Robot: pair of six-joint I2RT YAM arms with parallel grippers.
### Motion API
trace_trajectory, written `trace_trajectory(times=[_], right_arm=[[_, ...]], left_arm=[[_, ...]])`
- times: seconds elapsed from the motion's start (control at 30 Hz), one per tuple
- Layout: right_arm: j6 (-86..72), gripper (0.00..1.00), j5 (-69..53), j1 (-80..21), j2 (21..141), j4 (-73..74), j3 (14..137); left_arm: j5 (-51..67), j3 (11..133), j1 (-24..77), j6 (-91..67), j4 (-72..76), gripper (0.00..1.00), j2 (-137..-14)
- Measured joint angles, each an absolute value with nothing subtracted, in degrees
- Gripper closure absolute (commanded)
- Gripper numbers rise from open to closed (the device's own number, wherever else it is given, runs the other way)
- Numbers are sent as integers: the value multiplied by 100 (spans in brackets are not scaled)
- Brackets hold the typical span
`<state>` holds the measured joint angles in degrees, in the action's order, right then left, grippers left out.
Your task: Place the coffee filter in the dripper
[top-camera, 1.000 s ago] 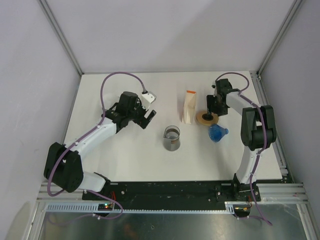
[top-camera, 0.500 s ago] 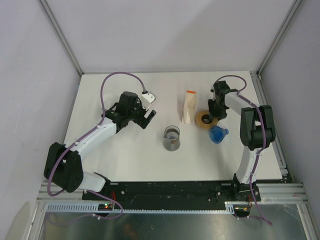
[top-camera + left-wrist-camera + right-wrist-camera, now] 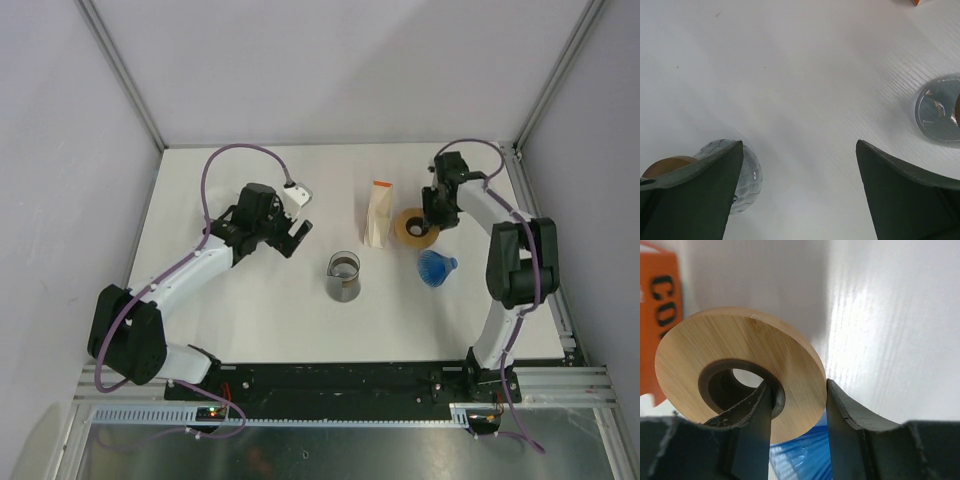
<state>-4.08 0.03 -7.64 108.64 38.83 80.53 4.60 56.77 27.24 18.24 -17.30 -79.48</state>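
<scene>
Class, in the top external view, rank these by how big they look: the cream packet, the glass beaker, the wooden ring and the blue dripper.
1. cream packet, the longest shape
2. glass beaker, close behind
3. wooden ring and blue dripper: they look about alike, so they are not ranked against each other

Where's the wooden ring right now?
Top view, right side: the wooden ring is right of the orange-topped packet, behind the blue dripper, its rim pinched by the right gripper, one finger through its hole.
</scene>
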Motion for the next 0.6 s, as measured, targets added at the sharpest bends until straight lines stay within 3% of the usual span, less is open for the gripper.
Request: trace_trajectory(times=[0.4, 0.6], right_arm=[[-541, 100, 541, -1009, 9087, 4333, 9052], [-268, 100, 279, -2423, 9021, 5137, 9692]], left_arm=[[327, 5677, 2724, 1848, -1730, 1, -7950], [276, 5682, 2724, 1848, -1732, 1, -7950]])
